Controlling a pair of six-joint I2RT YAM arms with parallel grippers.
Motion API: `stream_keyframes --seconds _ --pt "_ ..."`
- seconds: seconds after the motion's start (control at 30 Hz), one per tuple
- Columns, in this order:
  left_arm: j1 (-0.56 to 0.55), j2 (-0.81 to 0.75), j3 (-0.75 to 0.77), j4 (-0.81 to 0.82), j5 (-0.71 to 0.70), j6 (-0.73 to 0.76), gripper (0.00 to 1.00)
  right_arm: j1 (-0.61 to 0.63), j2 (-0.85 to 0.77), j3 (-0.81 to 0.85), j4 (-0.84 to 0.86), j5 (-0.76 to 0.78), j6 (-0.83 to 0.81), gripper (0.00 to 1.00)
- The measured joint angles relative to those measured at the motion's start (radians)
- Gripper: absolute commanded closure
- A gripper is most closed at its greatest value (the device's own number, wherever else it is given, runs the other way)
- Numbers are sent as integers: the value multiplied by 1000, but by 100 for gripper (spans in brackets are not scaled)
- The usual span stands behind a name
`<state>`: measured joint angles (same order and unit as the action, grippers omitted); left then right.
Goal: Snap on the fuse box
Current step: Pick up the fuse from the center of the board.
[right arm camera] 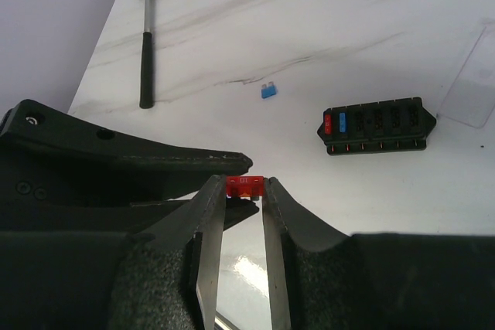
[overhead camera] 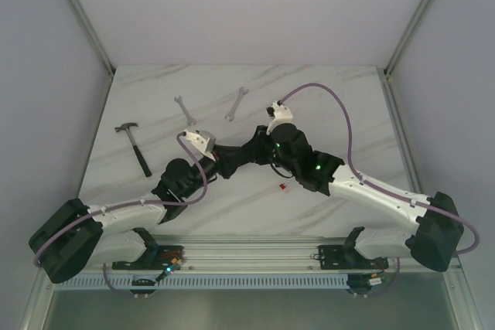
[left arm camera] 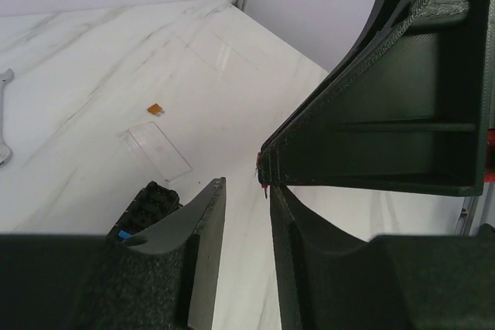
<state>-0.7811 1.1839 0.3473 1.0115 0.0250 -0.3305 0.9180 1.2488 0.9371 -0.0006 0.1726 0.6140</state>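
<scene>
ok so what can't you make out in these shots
Fuse box: hidden under the arms in the top view; mostly behind the left gripper in the left wrist view.
Clear cover: cut off by the right edge, right wrist view.
Red fuse: marking too small to read, right wrist view.

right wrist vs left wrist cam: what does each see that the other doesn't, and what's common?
Right wrist only: the hammer and a loose blue fuse. Left wrist only: a loose orange fuse. Both: the fuse box, the clear cover lying flat near it, a wrench, and the red fuse pinched in the right claw.
</scene>
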Motion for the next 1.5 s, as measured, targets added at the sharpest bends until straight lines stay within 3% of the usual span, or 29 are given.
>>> stream_keyframes --seconds 0.37,0.53,0.77,0.97,1.2,1.5 --pt "-6 5 3 13 24 3 99 0 -9 -11 14 0 8 76" --pt "-6 5 5 14 27 4 100 0 -15 -16 21 0 11 73" --pt "-6 2 8 4 28 18 100 0 -32 -26 28 -5 3 59" --pt "3 -39 28 -89 63 68 100 -5 -121 -26 25 -58 -171 50" --pt "45 -126 68 -197 204 132 100 -82 -229 -10 -42 -286 -486 50" --pt "64 -178 112 -259 434 150 100 -172 -240 19 -175 -606 -752 53"
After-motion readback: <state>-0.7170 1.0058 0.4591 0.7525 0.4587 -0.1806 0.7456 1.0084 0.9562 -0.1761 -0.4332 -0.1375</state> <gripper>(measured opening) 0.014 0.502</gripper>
